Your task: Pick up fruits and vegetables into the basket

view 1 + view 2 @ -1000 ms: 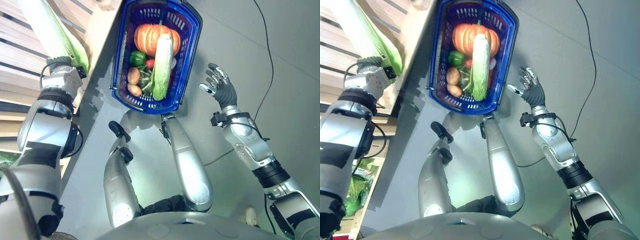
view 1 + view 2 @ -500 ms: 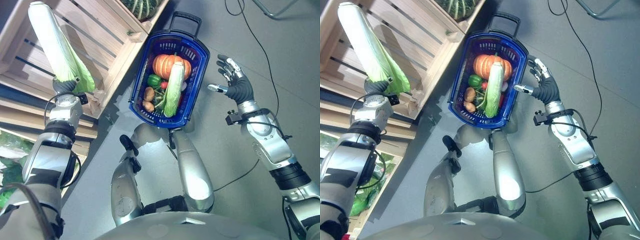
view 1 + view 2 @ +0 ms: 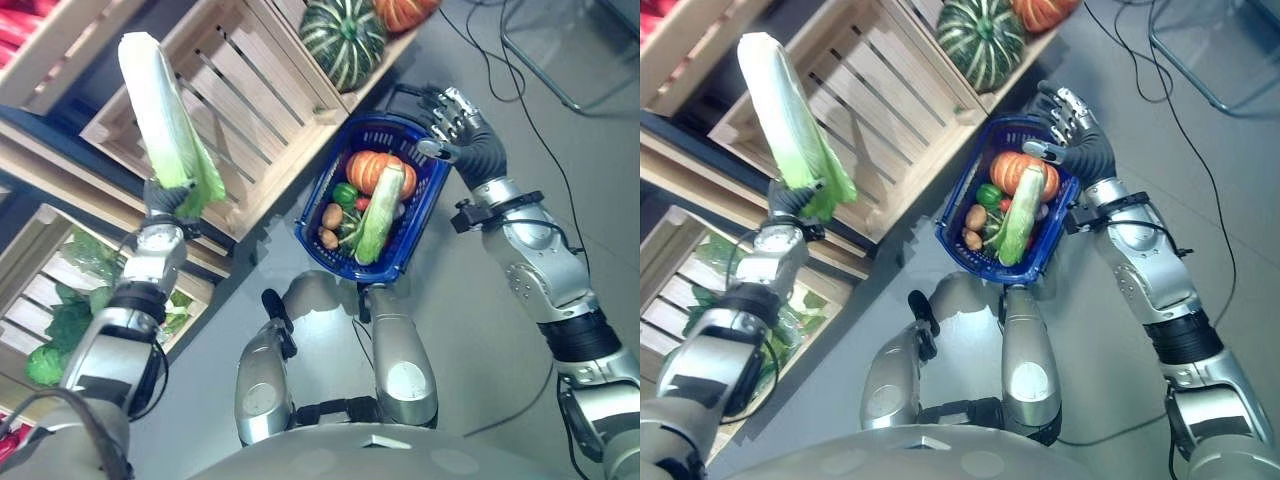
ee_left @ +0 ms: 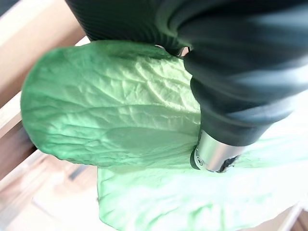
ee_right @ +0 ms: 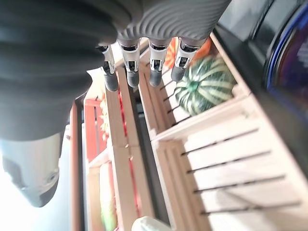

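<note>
Green-leafed cabbage (image 3: 163, 123) you had clenched in the left hand (image 3: 165, 200), long axis upright, pale stem end up, right hand (image 3: 1068, 125) fingers relaxed beside the basket (image 3: 422, 238).

No text, label or number can be read anywhere.

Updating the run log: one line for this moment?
left robot hand: shut on napa cabbage | right robot hand: open over basket

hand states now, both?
Left hand: shut on the napa cabbage, held up by the crates.
Right hand: open, holding nothing, at the blue basket's far end.
</note>
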